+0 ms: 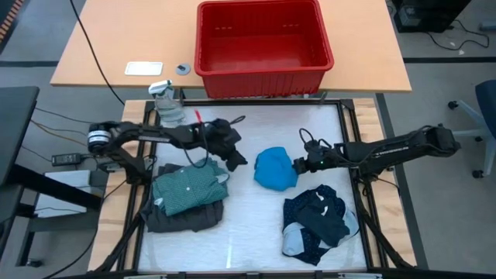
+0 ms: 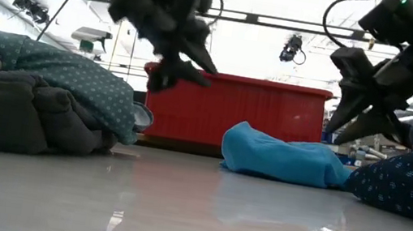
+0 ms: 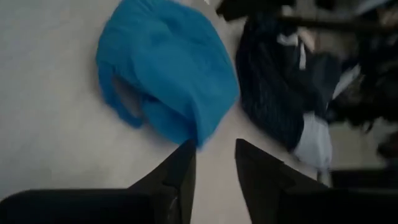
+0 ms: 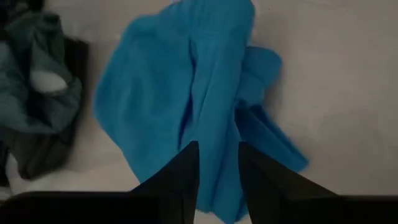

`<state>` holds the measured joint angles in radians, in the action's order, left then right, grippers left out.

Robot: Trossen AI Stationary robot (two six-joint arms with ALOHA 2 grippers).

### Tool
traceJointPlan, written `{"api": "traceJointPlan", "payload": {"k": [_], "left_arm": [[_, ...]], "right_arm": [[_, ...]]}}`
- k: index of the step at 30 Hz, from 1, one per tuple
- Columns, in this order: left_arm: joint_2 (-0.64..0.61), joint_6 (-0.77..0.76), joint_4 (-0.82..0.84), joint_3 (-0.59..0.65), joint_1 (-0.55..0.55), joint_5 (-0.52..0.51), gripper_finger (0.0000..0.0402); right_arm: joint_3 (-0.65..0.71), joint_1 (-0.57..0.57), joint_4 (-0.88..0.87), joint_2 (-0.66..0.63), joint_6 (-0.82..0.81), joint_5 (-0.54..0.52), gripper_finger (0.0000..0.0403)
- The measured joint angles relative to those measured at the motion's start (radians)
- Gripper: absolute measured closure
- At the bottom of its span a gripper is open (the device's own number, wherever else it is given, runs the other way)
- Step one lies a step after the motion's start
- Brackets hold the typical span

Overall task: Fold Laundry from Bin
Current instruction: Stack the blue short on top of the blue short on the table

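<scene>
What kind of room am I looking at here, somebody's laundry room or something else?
More likely a robotics lab or test workshop than a home. Two dark arms work over a framed white table, cables trail across the floor, and ceiling-mounted cameras hang above. The red bin and bright blue garment are practice props.

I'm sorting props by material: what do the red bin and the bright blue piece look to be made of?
The red bin looks like moulded plastic with a smooth, slightly glossy finish: rigid straight walls, a rolled rim and small slots near the top. The bright blue piece looks like soft matte fabric, possibly a knit, since it slumps in rounded folds on the table; the weave is too fine to tell.
</scene>
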<state>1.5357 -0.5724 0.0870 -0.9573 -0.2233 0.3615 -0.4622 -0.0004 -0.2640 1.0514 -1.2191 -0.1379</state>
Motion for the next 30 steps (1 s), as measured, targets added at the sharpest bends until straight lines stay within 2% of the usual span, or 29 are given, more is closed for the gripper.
{"api": "traceJointPlan", "payload": {"k": [4, 7, 10, 14, 17, 19, 23, 27, 30], "left_arm": [[0.101, -0.124, -0.219, 0.049, 0.005, 0.017, 0.0233], [0.187, -0.176, -0.302, 0.046, 0.005, 0.031, 0.0180], [0.262, -0.185, -0.438, 0.045, 0.009, 0.048, 0.0135], [0.345, -0.209, -0.562, 0.044, 0.016, 0.053, 0.0100], [0.383, -0.308, -0.570, 0.045, 0.011, 0.052, 0.0090], [0.400, -0.327, -0.572, 0.045, 0.009, 0.051, 0.0088], [0.432, -0.328, -0.628, 0.045, 0.010, 0.045, 0.0088], [0.455, -0.334, -0.673, 0.040, 0.011, 0.027, 0.0088], [0.455, -0.270, -0.653, 0.038, 0.019, -0.038, 0.0098]], "right_arm": [[0.000, 0.005, 0.002, 0.016, -0.038, 0.015, 0.0252], [0.000, -0.020, -0.013, 0.017, -0.059, 0.030, 0.0203], [0.000, -0.052, -0.030, 0.014, -0.045, 0.093, 0.0144], [0.000, -0.082, -0.031, 0.015, -0.020, 0.210, 0.0060], [0.000, -0.082, -0.032, 0.015, -0.056, 0.228, 0.0015], [0.007, -0.080, -0.006, 0.026, -0.067, 0.210, 0.0008], [0.052, -0.108, 0.100, 0.086, -0.106, 0.204, 0.0022], [0.074, -0.135, 0.267, 0.197, -0.116, 0.210, 0.0030], [0.073, -0.158, 0.412, 0.303, -0.084, 0.228, 0.0034]]}}
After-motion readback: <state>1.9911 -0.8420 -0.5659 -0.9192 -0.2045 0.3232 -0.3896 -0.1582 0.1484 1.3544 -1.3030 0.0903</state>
